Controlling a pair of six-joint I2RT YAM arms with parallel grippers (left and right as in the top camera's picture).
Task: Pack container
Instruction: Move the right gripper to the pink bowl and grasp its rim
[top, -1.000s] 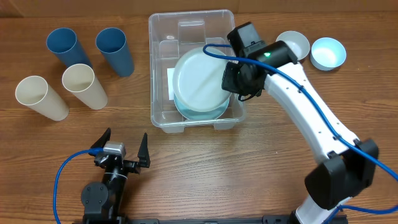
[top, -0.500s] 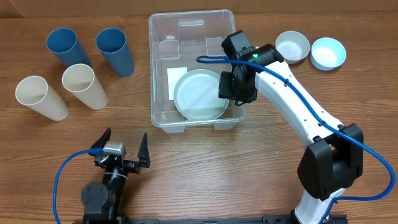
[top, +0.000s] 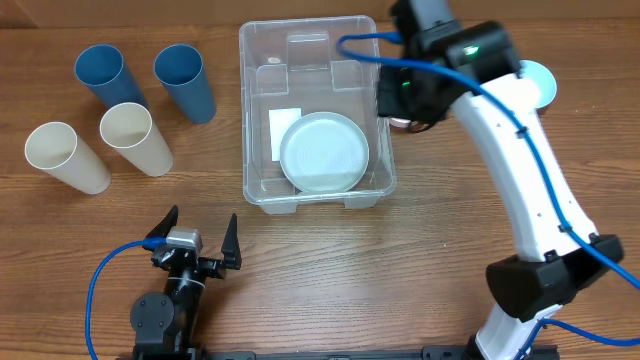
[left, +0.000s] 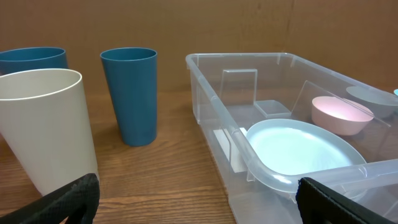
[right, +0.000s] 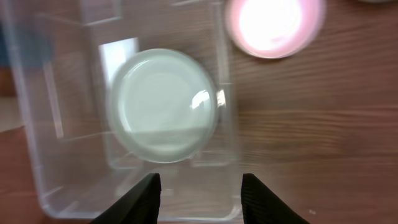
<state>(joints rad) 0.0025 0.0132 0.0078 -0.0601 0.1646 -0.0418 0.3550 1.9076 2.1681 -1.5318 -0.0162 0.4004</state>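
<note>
The clear container (top: 262, 60) stands on the table (top: 400, 260) with four cups (top: 183, 80) to its left and a pink bowl (right: 273, 22) just beside its right wall. A pale plate (top: 323, 152) lies inside the container at its near end. The right gripper (right: 199, 190) hovers above the container's right wall, jaws parted and empty. The left gripper (top: 200, 230) sits in front of the container, spread wide, grasping nothing.

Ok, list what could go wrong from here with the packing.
1. The pink bowl sits just outside the container wall; the right fingers, reaching for it, could bump and shift the container.
2. The plate covers much of the container's floor, so later items may rest tilted on it.
3. The cups stand close together; grabbing one could topple a neighbour.
</note>
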